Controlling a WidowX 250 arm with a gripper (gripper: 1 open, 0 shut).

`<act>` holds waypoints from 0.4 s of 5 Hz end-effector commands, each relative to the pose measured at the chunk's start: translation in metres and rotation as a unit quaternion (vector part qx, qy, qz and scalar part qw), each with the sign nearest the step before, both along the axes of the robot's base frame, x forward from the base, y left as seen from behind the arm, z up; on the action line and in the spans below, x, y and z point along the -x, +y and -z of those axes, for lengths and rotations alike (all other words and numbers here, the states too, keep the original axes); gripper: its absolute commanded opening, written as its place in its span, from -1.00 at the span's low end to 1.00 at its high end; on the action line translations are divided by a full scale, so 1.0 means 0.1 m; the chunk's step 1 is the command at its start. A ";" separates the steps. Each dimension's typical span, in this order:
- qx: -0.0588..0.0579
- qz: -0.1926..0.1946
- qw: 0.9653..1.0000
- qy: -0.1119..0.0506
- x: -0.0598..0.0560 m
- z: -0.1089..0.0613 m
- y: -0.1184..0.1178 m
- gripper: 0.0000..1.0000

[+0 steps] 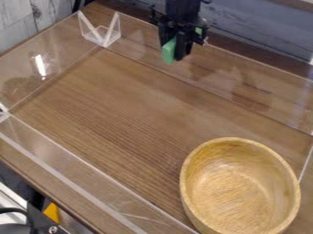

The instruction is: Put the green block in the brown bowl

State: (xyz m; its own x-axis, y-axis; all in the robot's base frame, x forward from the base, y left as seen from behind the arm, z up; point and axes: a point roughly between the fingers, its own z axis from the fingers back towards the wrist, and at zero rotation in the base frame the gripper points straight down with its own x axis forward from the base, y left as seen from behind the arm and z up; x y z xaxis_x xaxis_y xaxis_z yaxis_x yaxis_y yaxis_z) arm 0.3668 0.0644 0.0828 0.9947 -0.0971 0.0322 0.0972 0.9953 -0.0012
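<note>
Wooden tabletop [134,123] with lengthwise grain fills most of my view, a dark edge along its lower left; the wide brown bowl [240,187] sits at the lower right with only bare wood grain showing inside; a clear angular holder [101,31] stands at upper left; at top centre my gripper [169,46] is closed on the upright green block [170,52], well apart from the bowl.

tabletop [123,128]: brown wood, visible grain, soft sheen under the light. bowl [240,197]: pale wood look, smooth inner surface, faint sheen. block [170,51]: matt green, smooth-looking. small angular rack [101,31]: clear, glossy, plastic-looking.
</note>
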 end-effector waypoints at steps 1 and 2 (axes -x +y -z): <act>-0.008 0.000 0.999 -0.042 -0.09 -0.20 0.10 -1.00; -0.008 -0.001 0.999 -0.048 -0.07 -0.19 0.14 -1.00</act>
State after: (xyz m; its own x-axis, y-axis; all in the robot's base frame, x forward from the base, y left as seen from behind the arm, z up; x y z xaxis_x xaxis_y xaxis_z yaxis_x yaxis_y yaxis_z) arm 0.3705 0.0734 0.0817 0.9927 -0.0985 0.0694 0.0985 0.9951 0.0040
